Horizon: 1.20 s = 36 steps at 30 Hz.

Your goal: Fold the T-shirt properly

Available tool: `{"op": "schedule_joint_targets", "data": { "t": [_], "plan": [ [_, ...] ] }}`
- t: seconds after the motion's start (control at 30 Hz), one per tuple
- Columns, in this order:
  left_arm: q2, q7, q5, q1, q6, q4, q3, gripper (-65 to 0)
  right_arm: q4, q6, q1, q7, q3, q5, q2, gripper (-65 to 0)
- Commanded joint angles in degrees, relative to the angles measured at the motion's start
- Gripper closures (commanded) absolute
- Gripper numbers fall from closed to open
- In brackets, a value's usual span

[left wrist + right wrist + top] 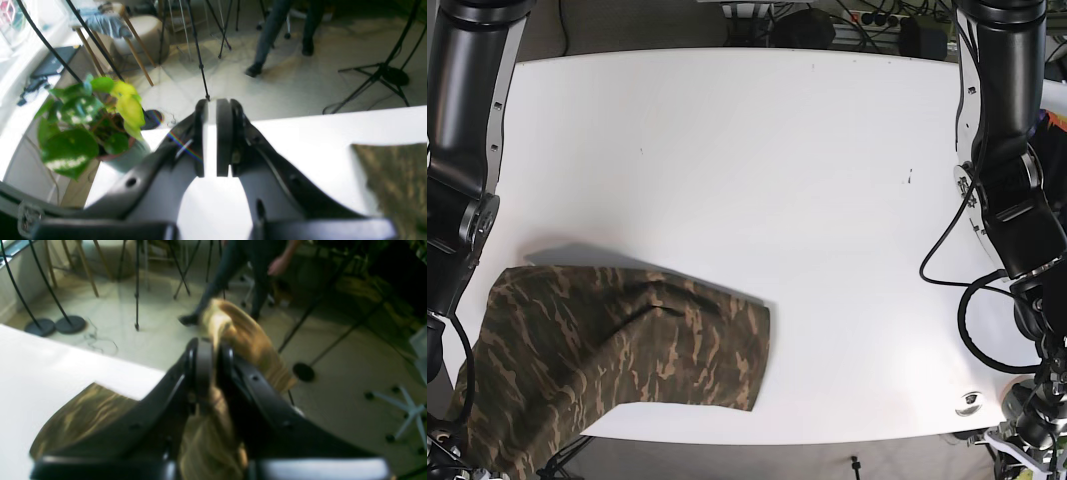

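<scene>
While clamping: the right gripper is pinching a bunched fold of the camouflage T-shirt between its nearly closed jaws, the cloth sticking up past the fingertips and blurring.
Right gripper place: it is hanging past the far edge of the white surface in the wrist view, with floor beyond it.
Left gripper: it is showing only a narrow slit between its pads and gripping nothing, hovering over bare white surface near the right side.
T-shirt: it is lying at the near-left corner of the surface in the base view, its right part resting flat and its left part draping over the near-left edge.
Beyond the surface: a potted plant is standing off the corner; a person's legs are standing among tripod stands on the floor.
</scene>
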<state>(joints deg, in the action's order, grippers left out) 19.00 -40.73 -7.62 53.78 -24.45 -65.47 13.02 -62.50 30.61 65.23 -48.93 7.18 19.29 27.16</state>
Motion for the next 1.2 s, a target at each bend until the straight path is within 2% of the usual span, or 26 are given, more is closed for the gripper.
{"op": "schedule_joint_targets", "data": {
  "t": [0.0,0.1,0.27,0.37,0.5,0.77,0.97,1.1,1.17],
  "plan": [
    [0.0,1.3,-1.0,0.6,0.0,-0.9,0.0,-3.1,-0.6,-0.41,0.9,1.0,0.3,-0.2,0.8,-2.2],
    [-0.3,1.3,-1.0,-1.9,0.0,-0.9,0.0,-7.5,-0.6,-0.41,-0.2,1.1,0.3,-0.2,0.8,-2.2],
    [-3.8,1.4,-2.6,-7.0,0.0,-2.6,0.0,-30.3,-0.7,-0.41,-2.7,1.1,0.3,-0.2,0.8,-2.2],
    [-6.2,1.4,-5.0,-10.8,0.0,-5.5,0.0,-38.8,-0.7,-0.24,-3.5,1.1,0.4,-0.2,0.8,-2.2],
    [-10.1,1.6,-7.2,-14.2,0.0,-6.4,-0.4,-40.4,-0.7,0.03,-5.9,1.1,3.4,-0.2,0.8,-2.2],
    [-17.0,2.8,-7.3,-18.0,0.0,-4.2,-4.3,-40.6,-3.2,0.03,-10.2,1.0,5.6,-0.2,0.8,-2.2],
    [-20.1,6.9,-7.2,-18.5,0.2,3.6,-7.3,-40.6,-7.3,-0.24,-14.5,1.0,5.6,-0.1,0.7,-2.2],
    [-21.2,12.4,-7.5,-18.3,0.2,10.4,-10.6,-40.6,-7.4,-0.24,-16.0,1.0,5.6,0.4,0.7,-2.2],
    [-22.2,15.4,-7.3,-18.3,0.2,14.3,-12.0,-40.6,-7.4,-0.5,-17.1,1.0,5.7,2.7,0.9,-2.2]
  ]
}}
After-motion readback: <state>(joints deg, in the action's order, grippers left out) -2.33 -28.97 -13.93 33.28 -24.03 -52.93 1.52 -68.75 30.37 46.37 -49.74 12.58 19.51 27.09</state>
